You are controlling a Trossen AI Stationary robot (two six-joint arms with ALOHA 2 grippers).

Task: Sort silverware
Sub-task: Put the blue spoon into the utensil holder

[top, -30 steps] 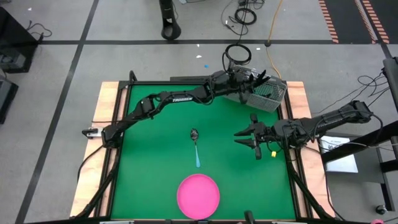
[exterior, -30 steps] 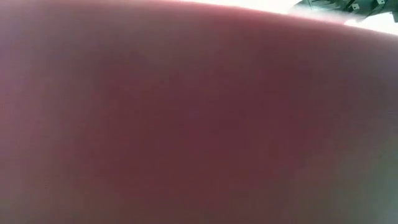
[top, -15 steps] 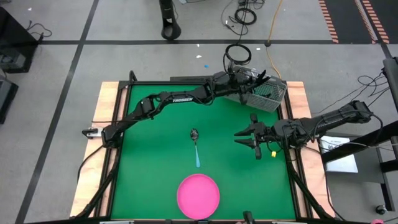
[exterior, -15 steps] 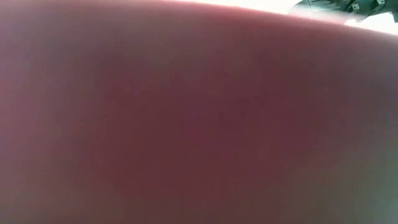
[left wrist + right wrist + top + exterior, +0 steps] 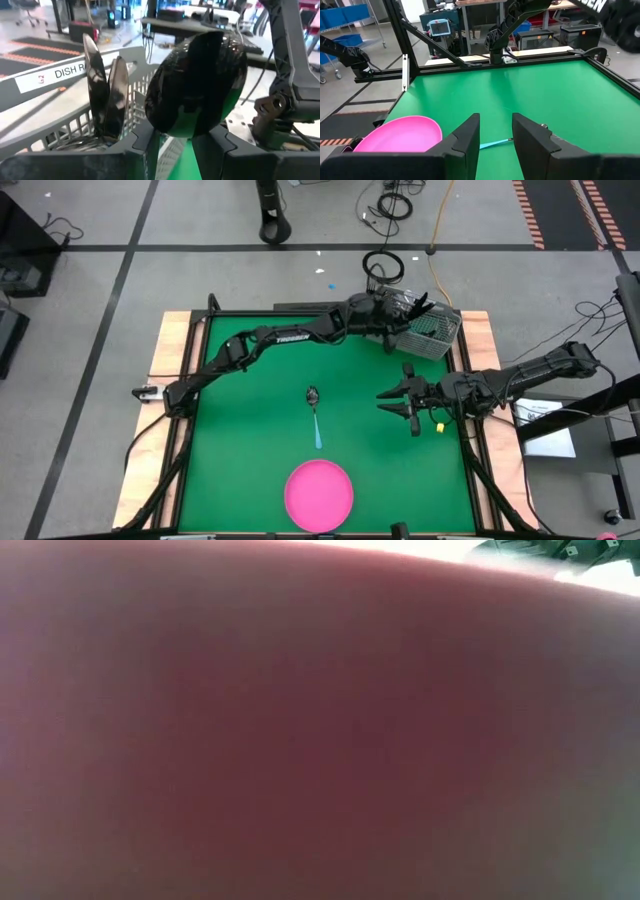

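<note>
Dark fingers of the left gripper stand parted at the grey wire basket, with green mat showing through the gap between them. A spoon's black, shiny head rises right in front of that gap and hides the fingertips, so I cannot tell whether either finger touches it. Just beside this head, inside the basket, two more dark utensil heads stand upright against the mesh wall, below a white label that reads "DISH R". Seen from above, the left arm reaches across the green mat to the basket's rim. The right gripper hangs over the mat a little way out from the basket, toward the table's middle, its two fingers apart and holding nothing. Farther from the basket again, one spoon lies flat on the mat, dark head pointing back toward the basket's end of the table and its thin light-blue handle pointing away. Farthest from the basket lies the round pink plate, just past that handle's tip and not touching it.
</note>
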